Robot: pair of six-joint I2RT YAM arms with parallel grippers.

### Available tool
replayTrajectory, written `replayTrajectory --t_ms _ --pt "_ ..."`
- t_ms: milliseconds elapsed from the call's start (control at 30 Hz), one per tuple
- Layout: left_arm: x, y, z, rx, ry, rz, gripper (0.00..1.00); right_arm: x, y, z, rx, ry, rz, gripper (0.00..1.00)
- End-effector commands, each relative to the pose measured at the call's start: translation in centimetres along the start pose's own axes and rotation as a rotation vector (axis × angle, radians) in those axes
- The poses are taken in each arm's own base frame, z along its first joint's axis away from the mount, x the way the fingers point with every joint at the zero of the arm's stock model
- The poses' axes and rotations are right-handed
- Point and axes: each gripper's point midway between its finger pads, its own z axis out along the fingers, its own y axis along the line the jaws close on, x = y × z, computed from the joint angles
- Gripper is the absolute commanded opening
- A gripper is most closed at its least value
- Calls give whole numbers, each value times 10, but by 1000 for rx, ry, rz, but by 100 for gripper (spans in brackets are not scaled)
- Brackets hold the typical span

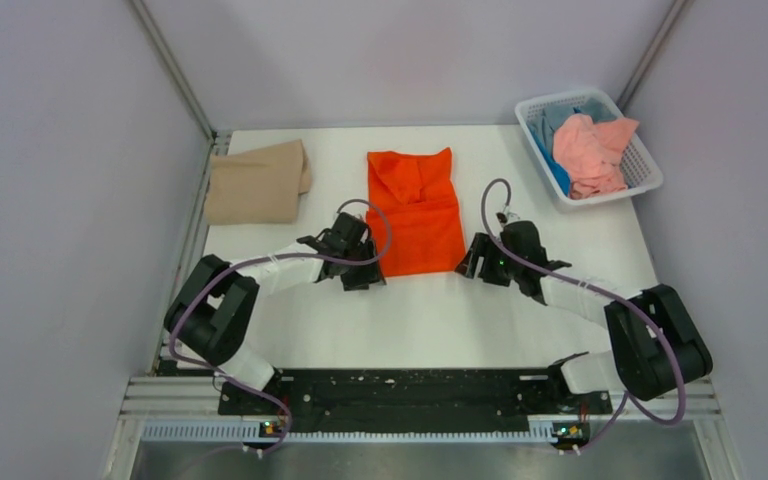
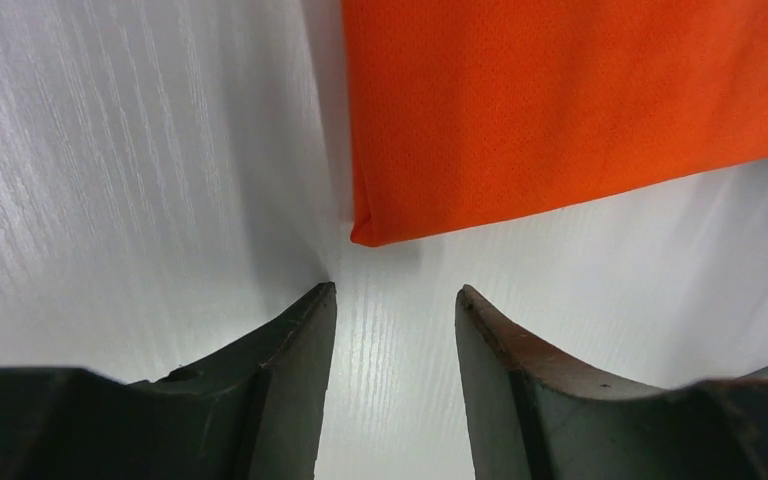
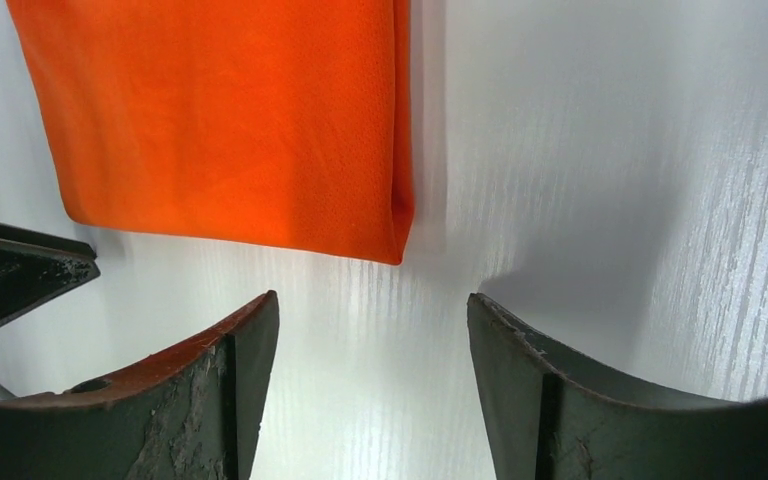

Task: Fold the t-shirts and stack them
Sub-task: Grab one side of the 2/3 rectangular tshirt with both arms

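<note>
Both arms are moving in at the near corners of the orange t-shirt (image 1: 415,212), left gripper (image 2: 395,292) at its 7 o'clock corner, right gripper (image 3: 372,298) at 5 o'clock, jaws wide and empty; I'd guess they're lined up to pinch that edge and fold toward 12. Tan t-shirt (image 1: 257,182) lies folded at 10 o'clock; pink t-shirt (image 1: 590,152) waits in the basket (image 1: 643,170) at 2

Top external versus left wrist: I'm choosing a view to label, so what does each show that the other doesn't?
Only top external: the tan t-shirt and the basket holding a pink t-shirt. Only left wrist: the mesh weave and folded corner of the orange t-shirt, close up. Both: that t-shirt lying on the table, and the open left gripper just short of its near corner.
</note>
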Motion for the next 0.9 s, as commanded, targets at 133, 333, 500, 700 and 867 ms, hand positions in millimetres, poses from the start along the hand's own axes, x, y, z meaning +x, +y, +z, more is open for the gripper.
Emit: replayTrajectory --t_ms 133,333,500,700,867 --pt "-11 13 15 -85 -45 -21 52 -10 -4 18 14 -27 15 64" --pt "-14 11 25 -85 -33 -15 44 -7 -4 27 8 0 22 48" --pt "-20 15 40 -99 -50 -29 1 -3 -5 28 6 8 20 25" --pt "-17 13 45 -59 -47 -38 0 -2 -1 27 -16 8 15 7" --pt "8 34 27 -75 -63 -40 0 8 -1 18 -16 21 25 0"
